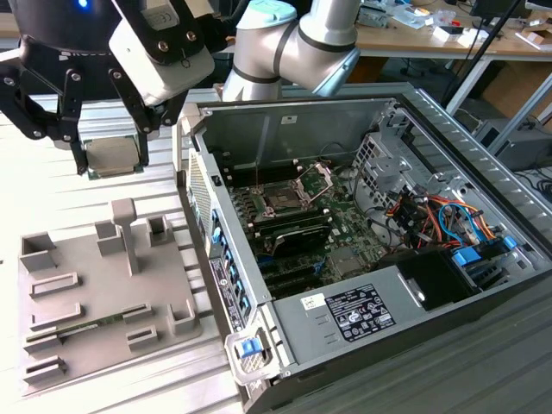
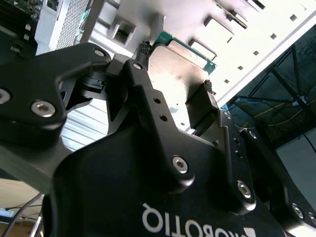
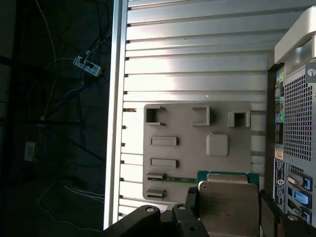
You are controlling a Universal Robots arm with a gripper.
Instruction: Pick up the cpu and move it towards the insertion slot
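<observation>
Gripper (image 2: 177, 70) is clamped on the cpu (image 2: 170, 59), apparently by opposite edges, aloft near the tray (image 1: 52, 310). Keep the chip level; clear the case wall (image 1: 194, 172) when travelling toward the insertion slot (image 1: 285, 197).

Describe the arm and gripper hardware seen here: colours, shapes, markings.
The silver-grey tubular arm has rounded joints, one with a pale blue cap. The black metal gripper has angular linked fingers with silver hex-socket screws and white lettering on its body. A white boxy housing sits at the wrist, a small blue light nearby.
</observation>
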